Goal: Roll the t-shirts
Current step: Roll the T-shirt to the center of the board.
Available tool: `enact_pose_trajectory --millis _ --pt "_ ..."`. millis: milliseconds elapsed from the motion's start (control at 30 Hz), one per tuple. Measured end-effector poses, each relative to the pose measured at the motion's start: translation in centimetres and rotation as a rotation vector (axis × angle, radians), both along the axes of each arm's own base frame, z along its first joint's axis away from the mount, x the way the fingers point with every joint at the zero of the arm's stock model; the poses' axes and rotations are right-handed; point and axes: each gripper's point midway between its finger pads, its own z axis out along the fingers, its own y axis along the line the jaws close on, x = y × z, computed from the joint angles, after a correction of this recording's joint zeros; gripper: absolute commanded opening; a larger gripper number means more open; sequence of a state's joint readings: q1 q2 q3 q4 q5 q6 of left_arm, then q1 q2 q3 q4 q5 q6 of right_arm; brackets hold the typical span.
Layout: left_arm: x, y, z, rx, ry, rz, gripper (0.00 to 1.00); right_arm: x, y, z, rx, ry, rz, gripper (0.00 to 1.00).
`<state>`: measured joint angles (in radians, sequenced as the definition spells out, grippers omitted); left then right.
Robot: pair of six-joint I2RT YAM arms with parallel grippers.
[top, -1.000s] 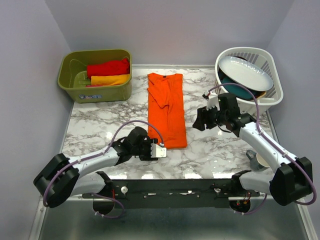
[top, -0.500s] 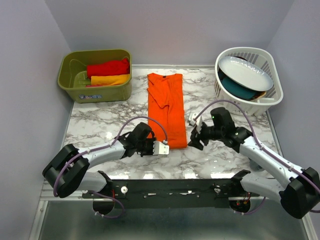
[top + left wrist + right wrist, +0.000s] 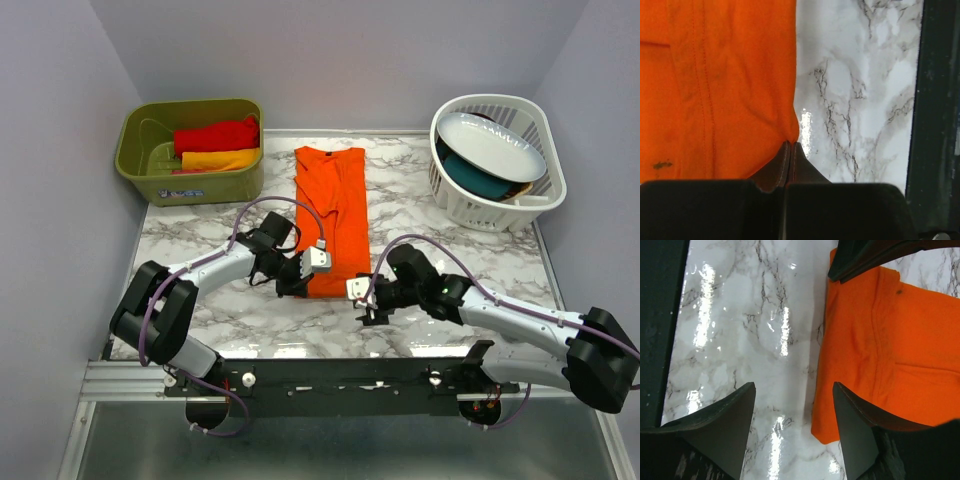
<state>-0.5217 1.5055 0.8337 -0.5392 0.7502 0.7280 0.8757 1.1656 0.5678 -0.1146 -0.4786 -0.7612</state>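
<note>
A bright orange t-shirt [image 3: 335,200] lies flat, folded into a long strip, in the middle of the marble table. My left gripper [image 3: 293,283] is at its near left corner. In the left wrist view the fingertips [image 3: 791,145] are pressed together with the cloth corner [image 3: 715,90] drawn into them. My right gripper [image 3: 366,305] hovers open at the near right corner. In the right wrist view that corner [image 3: 825,430] lies between the spread fingers, near the right one. A red t-shirt [image 3: 215,135] and a yellow-orange one [image 3: 220,159] sit rolled in the green bin.
The olive green bin [image 3: 190,187] stands at the back left. A white basket [image 3: 545,192] at the back right holds a white plate [image 3: 492,143] and a teal item [image 3: 475,178]. The dark table rail [image 3: 935,125] runs along the near edge.
My left gripper stayed at the shirt's near left corner and shut there. My right arm swung down and left from beside the basket to the near right corner, staying open.
</note>
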Motion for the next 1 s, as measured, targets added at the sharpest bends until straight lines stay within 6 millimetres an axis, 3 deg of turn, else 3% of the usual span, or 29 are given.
enact_pose_trajectory --millis 167,633,700,767,800,833,867,967,1000 --pt "-0.1 -0.3 1.6 -0.037 0.059 -0.039 0.0 0.9 0.8 -0.8 -0.016 -0.052 -0.025 0.73" --pt "-1.4 0.9 3.2 -0.095 0.25 -0.063 0.0 2.5 1.7 -4.2 -0.149 -0.116 -0.055 0.72" --pt "-1.3 1.2 3.5 -0.104 0.26 -0.058 0.0 2.6 1.9 -4.5 -0.167 -0.126 -0.058 0.51" --pt "-1.3 1.3 3.7 -0.114 0.266 -0.055 0.16 2.9 2.0 -5.0 -0.188 -0.145 -0.061 0.25" --pt "-1.2 1.4 3.7 -0.117 0.27 -0.049 0.2 3.1 1.8 -5.3 -0.202 -0.154 -0.063 0.2" --pt "-1.3 1.6 3.8 -0.119 0.273 -0.047 0.26 3.2 1.7 -5.5 -0.21 -0.154 -0.071 0.18" --pt "-1.2 1.6 3.8 -0.12 0.273 -0.042 0.47 3.4 1.6 -5.7 -0.223 -0.161 -0.074 0.16" --pt "-1.0 2.6 3.5 -0.128 0.231 -0.002 0.67 3.6 1.3 -5.7 -0.233 -0.165 -0.088 0.15" --pt "-1.2 3.2 3.4 -0.123 0.197 0.024 0.7 3.6 1.3 -5.5 -0.236 -0.162 -0.093 0.15"
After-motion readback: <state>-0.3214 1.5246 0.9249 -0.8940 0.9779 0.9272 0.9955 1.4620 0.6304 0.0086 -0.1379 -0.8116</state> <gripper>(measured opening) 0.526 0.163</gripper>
